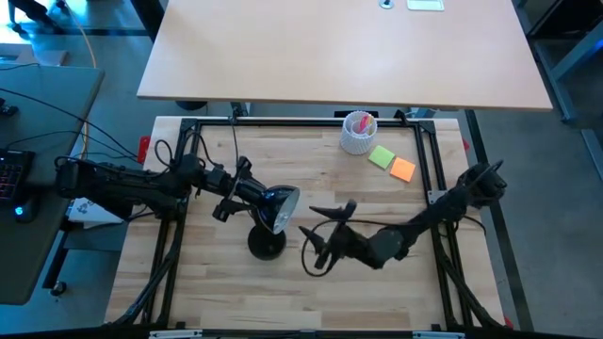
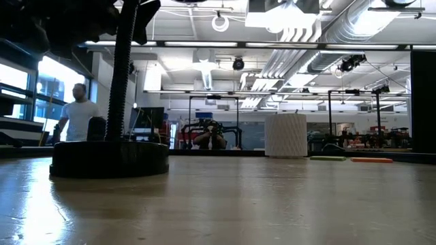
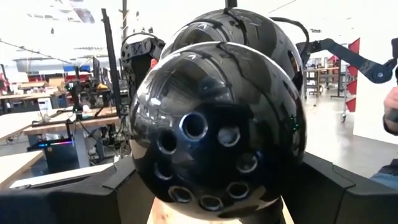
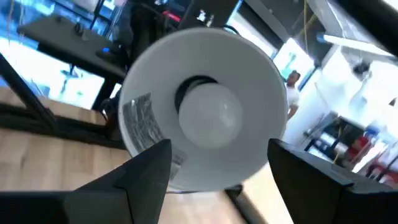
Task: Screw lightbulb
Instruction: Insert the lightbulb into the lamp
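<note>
A black desk lamp stands on its round base (image 1: 267, 245) near the table's middle, and the base also shows in the low view (image 2: 109, 158). Its shade (image 1: 281, 207) opens toward the table's right. The white lightbulb (image 4: 209, 113) sits in the middle of the shade's white inside (image 4: 261, 93). My left gripper (image 1: 247, 194) is part open around the shade's back. My right gripper (image 1: 317, 237) is open just right of the shade's mouth. Its fingers (image 4: 146, 167) stand before the rim, apart from the bulb. My left gripper holds the shade's black domed back (image 3: 155, 180), the part with the vent holes, pinched between its two fingers (image 3: 109, 190). The fingers come level from the table's left. The shade is held off the table on the lamp's neck, and the lamp's base rests on the table.
A white ribbed cup (image 1: 358, 132) stands at the table's far side, with a green note (image 1: 381, 156) and an orange note (image 1: 402, 169) beside it. In the low view people show in the room beyond (image 2: 78, 116). Bare wood lies toward the near edge (image 1: 301, 301).
</note>
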Action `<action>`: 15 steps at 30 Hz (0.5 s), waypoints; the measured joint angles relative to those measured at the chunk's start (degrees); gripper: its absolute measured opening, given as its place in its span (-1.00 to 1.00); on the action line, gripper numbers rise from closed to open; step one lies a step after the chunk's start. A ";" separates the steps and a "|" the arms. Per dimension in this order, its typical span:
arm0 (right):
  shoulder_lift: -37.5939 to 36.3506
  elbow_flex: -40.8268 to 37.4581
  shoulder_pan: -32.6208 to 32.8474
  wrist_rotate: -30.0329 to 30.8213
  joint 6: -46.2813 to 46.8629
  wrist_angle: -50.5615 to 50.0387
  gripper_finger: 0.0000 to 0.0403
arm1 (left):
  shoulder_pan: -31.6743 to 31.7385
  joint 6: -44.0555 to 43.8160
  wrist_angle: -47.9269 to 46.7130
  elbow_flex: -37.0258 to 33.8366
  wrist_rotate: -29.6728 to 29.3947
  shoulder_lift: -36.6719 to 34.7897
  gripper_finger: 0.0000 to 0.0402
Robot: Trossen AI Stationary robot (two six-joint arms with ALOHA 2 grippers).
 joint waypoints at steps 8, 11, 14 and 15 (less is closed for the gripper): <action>0.05 6.66 -0.19 -4.40 -22.41 -16.73 0.31 | 0.00 0.48 0.00 0.00 -0.24 0.00 0.40; 0.02 7.41 -0.65 -5.56 -31.56 -17.33 0.31 | 0.00 0.40 0.00 0.00 -0.29 0.00 0.40; 0.02 8.05 -1.71 -9.07 -42.90 -18.91 0.31 | 0.00 0.28 -0.01 0.00 -0.27 0.00 0.40; 0.02 8.29 -2.20 -9.72 -46.22 -19.85 0.31 | 0.00 0.33 0.00 0.00 -0.27 0.00 0.40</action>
